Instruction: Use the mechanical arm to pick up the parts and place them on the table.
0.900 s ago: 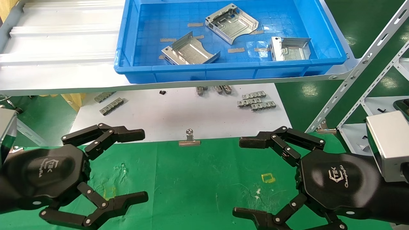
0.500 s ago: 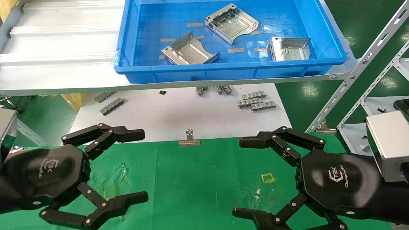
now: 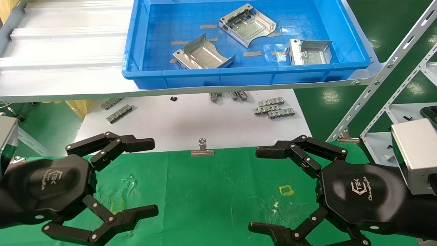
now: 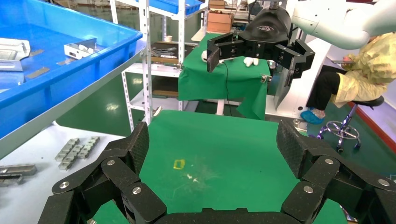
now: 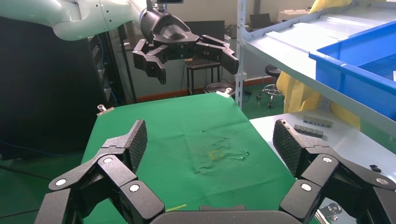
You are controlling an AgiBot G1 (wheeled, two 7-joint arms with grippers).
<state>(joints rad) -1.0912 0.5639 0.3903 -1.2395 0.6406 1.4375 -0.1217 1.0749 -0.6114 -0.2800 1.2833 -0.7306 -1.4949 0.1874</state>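
"TEK" in white on the black back of each hand. Left hand (image 3: pixel 145 177) and right hand (image 3: pixel 264 189) both spread wide, empty, high over the green bench (image 3: pixel 211 191), facing each other across bare cloth with a small yellow square outline (image 3: pixel 286 190). Three silver parts (image 3: pixel 203 54) (image 3: pixel 246 24) (image 3: pixel 309 51) up in the blue bin (image 3: pixel 239 77) on the shelf (image 3: pixel 65 51), well apart from either hand.
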